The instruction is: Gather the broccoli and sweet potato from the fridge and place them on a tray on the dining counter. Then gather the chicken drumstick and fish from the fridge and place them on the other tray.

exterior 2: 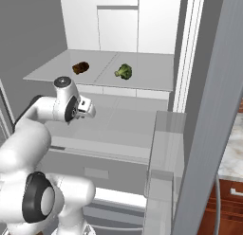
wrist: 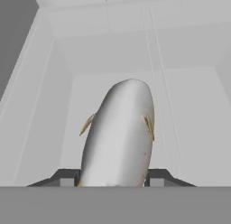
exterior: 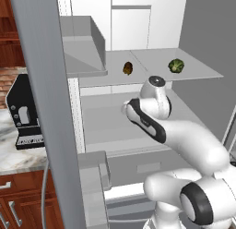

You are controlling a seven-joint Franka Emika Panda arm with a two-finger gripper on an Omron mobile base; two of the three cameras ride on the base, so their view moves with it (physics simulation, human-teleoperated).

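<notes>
A silver-grey fish [wrist: 118,135] with small yellow fins lies lengthwise between my gripper [wrist: 113,179] fingertips [wrist: 67,177], and the jaws are shut on its near end. It points away over the white fridge shelf [wrist: 189,128]. In the base views my arm reaches into the fridge at the middle shelf [exterior: 101,124]. On the shelf above rest the broccoli [exterior: 175,65] [exterior 2: 124,71] to the right and the brown sweet potato [exterior: 127,68] [exterior 2: 80,67] to the left, both apart from my arm. The chicken drumstick and the trays are out of view.
The open left fridge door [exterior: 41,108] with its bin [exterior: 94,170] stands close on my left, and the right door [exterior 2: 209,134] with its bin [exterior 2: 163,158] on my right. A black coffee machine [exterior: 25,112] sits on the marble counter. A drawer front [exterior 2: 95,170] lies below the shelf.
</notes>
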